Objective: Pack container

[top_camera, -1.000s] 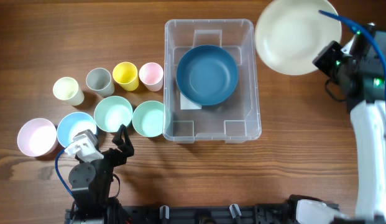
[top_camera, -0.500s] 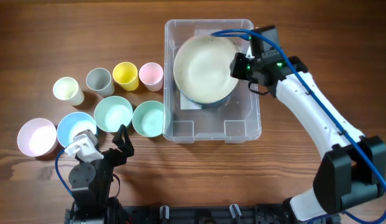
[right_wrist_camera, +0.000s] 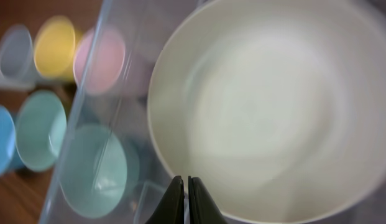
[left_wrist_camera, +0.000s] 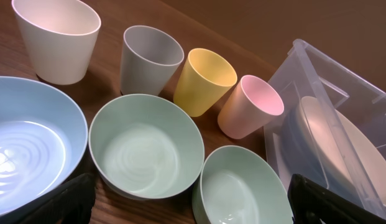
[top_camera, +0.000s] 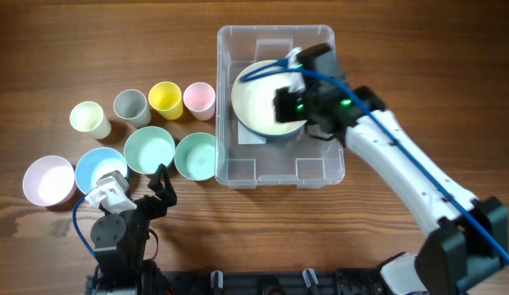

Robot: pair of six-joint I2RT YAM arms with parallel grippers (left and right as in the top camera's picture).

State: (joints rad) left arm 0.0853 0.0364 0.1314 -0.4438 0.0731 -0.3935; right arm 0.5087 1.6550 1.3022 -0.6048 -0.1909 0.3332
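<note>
The clear container [top_camera: 320, 168] stands at the table's middle, and a dark blue bowl [top_camera: 266, 133] sits inside it. My right gripper [top_camera: 287, 105] is shut and empty above a cream bowl [top_camera: 258, 102], which it has let go inside the container, right over the blue bowl. The right wrist view shows the jaws [right_wrist_camera: 187, 186] shut on nothing above the cream bowl, with the container wall [right_wrist_camera: 99, 62] beside it. My left gripper [top_camera: 135, 192] is open and empty near the front left edge. In the left wrist view [left_wrist_camera: 193, 208] it hangs over the green bowls.
Left of the container stand a cream cup [top_camera: 88, 119], a grey cup [top_camera: 130, 106], a yellow cup [top_camera: 165, 98] and a pink cup [top_camera: 199, 100]. In front of them are a pink bowl [top_camera: 48, 180], a light blue bowl [top_camera: 98, 168] and two mint bowls [top_camera: 149, 150] [top_camera: 197, 156].
My right arm has carried the cream bowl from the table's far right into the container and brought it down over the blue bowl. The left arm has not moved.
</note>
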